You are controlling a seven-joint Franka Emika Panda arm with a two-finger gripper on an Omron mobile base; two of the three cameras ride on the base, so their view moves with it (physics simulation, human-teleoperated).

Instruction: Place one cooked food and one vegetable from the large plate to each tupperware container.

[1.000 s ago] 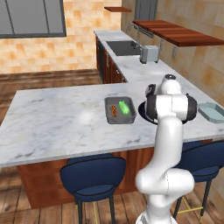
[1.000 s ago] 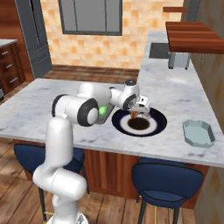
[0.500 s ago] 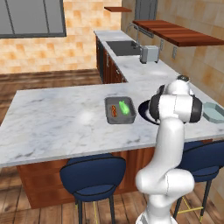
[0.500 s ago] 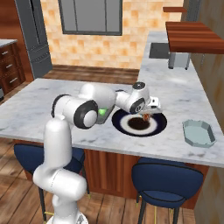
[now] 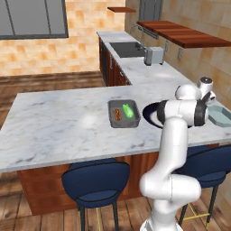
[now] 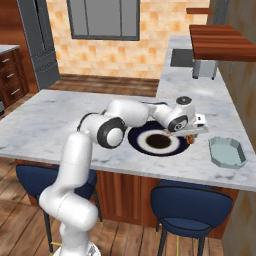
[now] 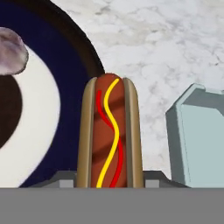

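Observation:
My gripper is shut on a hot dog with red and yellow sauce lines and holds it above the counter, just past the right rim of the large plate. In the hand view the hot dog stands between the dark plate on the left and the pale teal tupperware container on the right. A pale lumpy food item lies on the plate's white ring. The dark grey tupperware container holds another hot dog and a green vegetable.
The pale teal container sits near the counter's right end. Blue stools stand under the front edge. A toaster and a sink are on the far counter, beneath a wooden shelf.
The arm has swung to the right, carrying the hot dog from over the plate's centre out past its rim, closer to the pale teal container. The grip has stayed shut.

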